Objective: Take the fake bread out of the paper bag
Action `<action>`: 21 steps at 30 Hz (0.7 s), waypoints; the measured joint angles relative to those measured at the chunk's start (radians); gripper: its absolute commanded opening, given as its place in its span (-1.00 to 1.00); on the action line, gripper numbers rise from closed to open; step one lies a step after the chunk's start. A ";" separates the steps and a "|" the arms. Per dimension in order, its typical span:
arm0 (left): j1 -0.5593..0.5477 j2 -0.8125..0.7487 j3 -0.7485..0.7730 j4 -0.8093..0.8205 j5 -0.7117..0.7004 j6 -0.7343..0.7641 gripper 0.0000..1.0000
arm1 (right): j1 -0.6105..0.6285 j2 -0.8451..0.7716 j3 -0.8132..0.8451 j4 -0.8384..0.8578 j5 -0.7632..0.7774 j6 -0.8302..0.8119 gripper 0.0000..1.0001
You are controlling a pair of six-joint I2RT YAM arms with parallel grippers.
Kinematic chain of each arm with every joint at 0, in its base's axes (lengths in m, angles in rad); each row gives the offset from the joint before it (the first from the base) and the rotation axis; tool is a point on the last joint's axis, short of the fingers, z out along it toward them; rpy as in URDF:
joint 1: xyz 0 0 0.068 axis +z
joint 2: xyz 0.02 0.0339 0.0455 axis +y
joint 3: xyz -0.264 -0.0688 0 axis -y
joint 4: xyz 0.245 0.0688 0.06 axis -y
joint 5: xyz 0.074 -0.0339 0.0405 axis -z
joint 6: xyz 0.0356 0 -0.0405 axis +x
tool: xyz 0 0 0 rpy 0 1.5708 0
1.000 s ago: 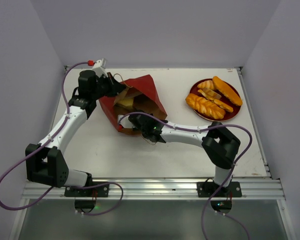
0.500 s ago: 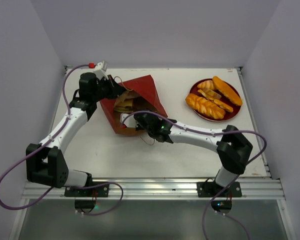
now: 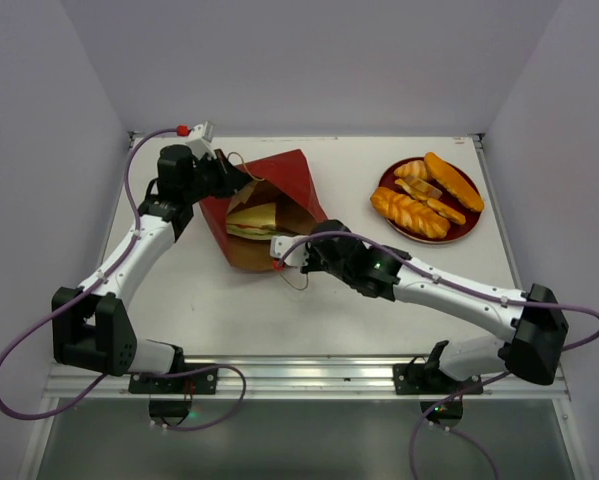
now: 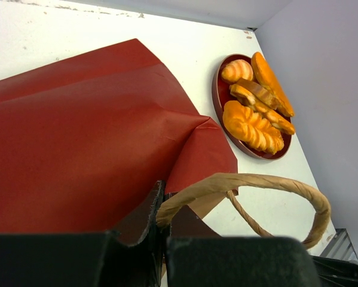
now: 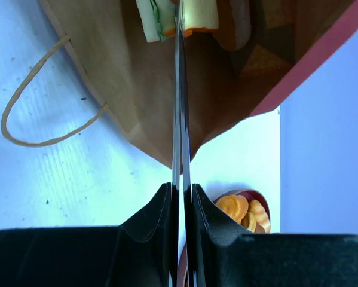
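Your left gripper (image 3: 229, 180) clamps the paper bag (image 3: 291, 183) at its 10 o'clock rim. Your right gripper (image 3: 282, 248), pinched narrow, meets its 5 o'clock edge, with the plate (image 3: 463, 227) well apart.

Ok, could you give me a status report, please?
Left gripper shut on paper bag rim. Right gripper shut at bag mouth. Fake bread slice inside. Nothing blocking.

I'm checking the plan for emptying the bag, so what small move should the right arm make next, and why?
Probably open the right gripper before going deeper. Its fingers look pressed together, pointing at the pale slice lying inside the paper bag, whose mouth the left gripper holds by the rim.
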 measured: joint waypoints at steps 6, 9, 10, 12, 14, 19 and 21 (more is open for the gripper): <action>0.000 0.000 0.000 0.000 0.000 0.000 -1.00 | -0.007 -0.096 -0.014 -0.056 -0.050 0.006 -1.00; 0.000 0.000 0.000 0.000 0.000 0.000 -1.00 | -0.013 -0.137 -0.036 -0.089 -0.073 0.005 -1.00; 0.000 0.000 0.000 0.000 0.000 0.000 -1.00 | -0.017 -0.152 -0.044 -0.104 -0.081 0.005 -1.00; 0.000 0.000 0.000 0.000 0.000 0.000 -1.00 | -0.027 -0.184 -0.057 -0.143 -0.102 0.003 -1.00; 0.000 0.000 0.000 0.000 0.000 0.000 -1.00 | -0.035 -0.219 -0.066 -0.187 -0.126 0.000 -1.00; 0.000 0.000 0.000 0.000 -0.001 0.000 -1.00 | -0.064 -0.321 -0.073 -0.298 -0.185 -0.003 -1.00; 0.000 0.000 0.000 -0.001 -0.002 0.000 -1.00 | -0.082 -0.365 -0.073 -0.344 -0.213 -0.006 -1.00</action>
